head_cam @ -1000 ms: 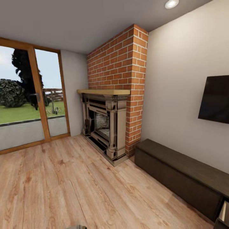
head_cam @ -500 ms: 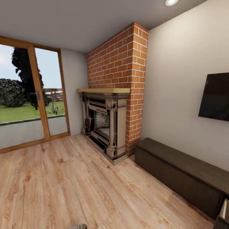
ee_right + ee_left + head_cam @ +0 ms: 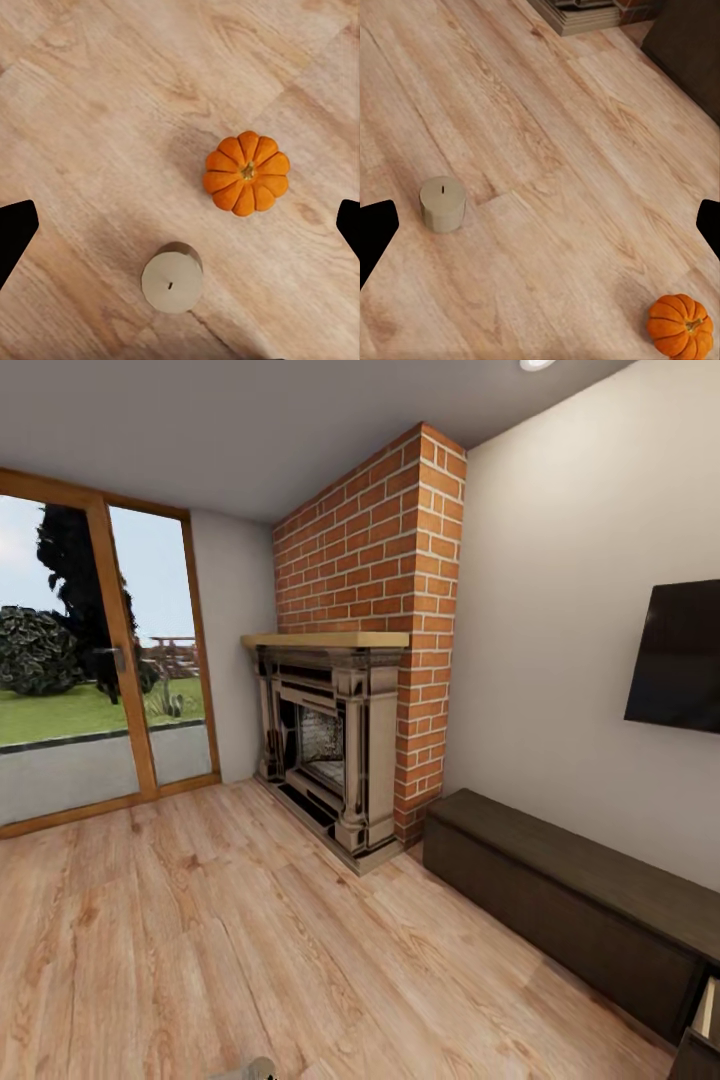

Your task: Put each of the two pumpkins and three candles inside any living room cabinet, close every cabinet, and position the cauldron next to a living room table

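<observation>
- The head view shows a living room: a brick chimney and stone fireplace (image 3: 335, 755) in the middle, a glass patio door (image 3: 95, 670) on the left, and a dark television (image 3: 678, 658) on the right wall.
- The long dark-brown cabinet (image 3: 560, 905) runs along the right wall towards the lower right corner. A pale drawer interior (image 3: 708, 1010) peeks out at the frame's right edge, so one drawer appears open.
- In the left wrist view, a candle (image 3: 442, 203) stands upright on the wooden floor (image 3: 547, 150) at middle left, and a pumpkin (image 3: 681, 325) sits at lower right, well apart from it.
- In the right wrist view, a pumpkin (image 3: 247, 173) lies right of centre with a candle (image 3: 172, 281) near it, lower centre.
- Both grippers have their fingers spread wide apart, dark tips at the frame edges, holding nothing.
- Judging from this, these items are not yet stored; whether the two wrist views show the same pair is unclear. The cauldron's placing cannot be judged.
</observation>
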